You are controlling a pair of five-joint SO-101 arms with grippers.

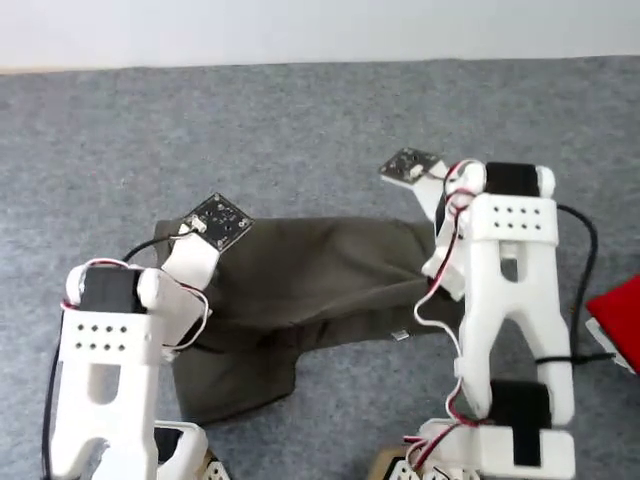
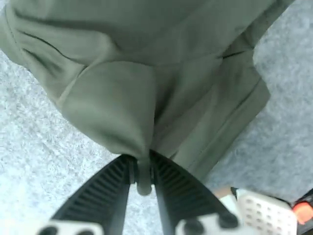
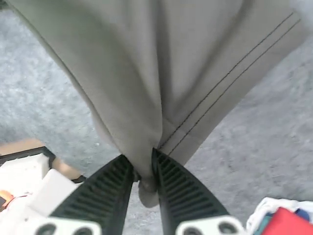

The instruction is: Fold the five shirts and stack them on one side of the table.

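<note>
Now – left pincer (image 2: pixel 143 167) clenched on olive shirt (image 2: pixel 146 73) | right pincer (image 3: pixel 142 165) clenched on same shirt – lying on grey table (image 1: pixel 300 110)

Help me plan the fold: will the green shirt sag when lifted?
Probably floppy: the shirt bunches and drapes from the left gripper and right gripper. Likely light, since thin pinches of cloth hold it.

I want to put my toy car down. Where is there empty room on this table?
The strip of grey table beyond the olive green cloth shirt is bare. A smaller patch lies between the shirt's near hem and the right arm. The middle is crowded: left gripper and right gripper both pinch the shirt.
</note>
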